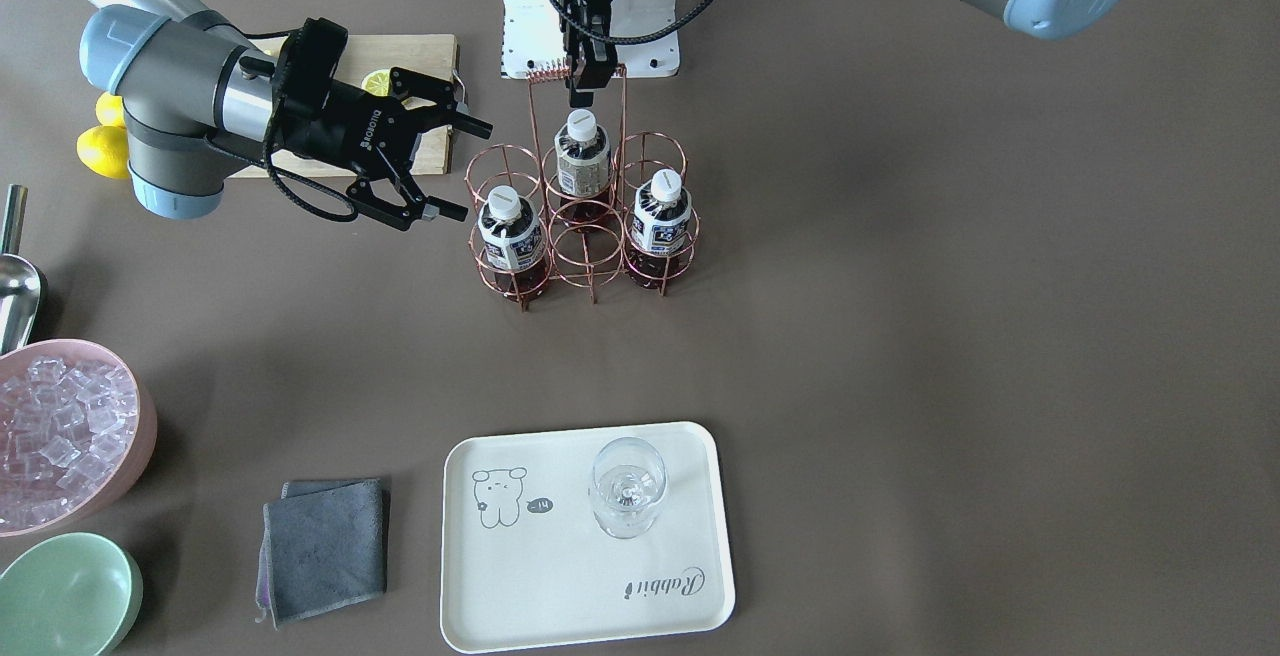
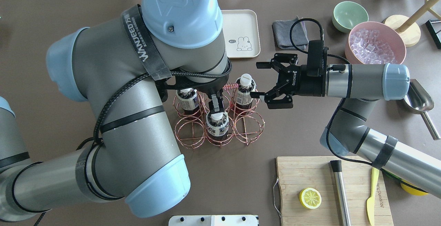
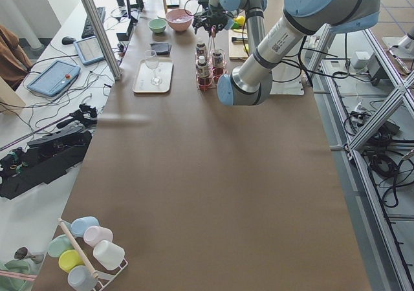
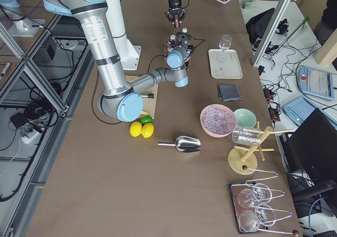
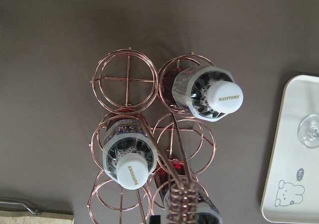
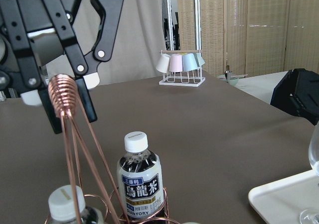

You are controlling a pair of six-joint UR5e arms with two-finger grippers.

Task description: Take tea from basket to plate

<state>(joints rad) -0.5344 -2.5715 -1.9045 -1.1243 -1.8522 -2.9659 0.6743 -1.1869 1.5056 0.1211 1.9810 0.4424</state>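
Basket (image 1: pixel 583 226) with three tea bottles (image 1: pixel 511 233), plate (image 1: pixel 540 596) with glass (image 1: pixel 627 486)

Left tool (image 1: pixel 590 76) and handle (image 1: pixel 575 86) crowd the 3 bottles (image 1: pixel 583 164); plate (image 1: pixel 560 596) half free beside glass (image 1: pixel 628 486).

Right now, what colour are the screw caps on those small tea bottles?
White, on all three small clear plastic tea bottles; the exterior front-facing view shows it best.

A stemmed glass (image 1: pixel 628 487), grey cloth (image 1: pixel 325 548), pink bowl of ice (image 1: pixel 66 434), green bowl (image 1: pixel 66 593), metal scoop (image 2: pixel 420 101), and a cutting board (image 2: pixel 332 188) bearing a lemon half (image 2: pixel 310 198)
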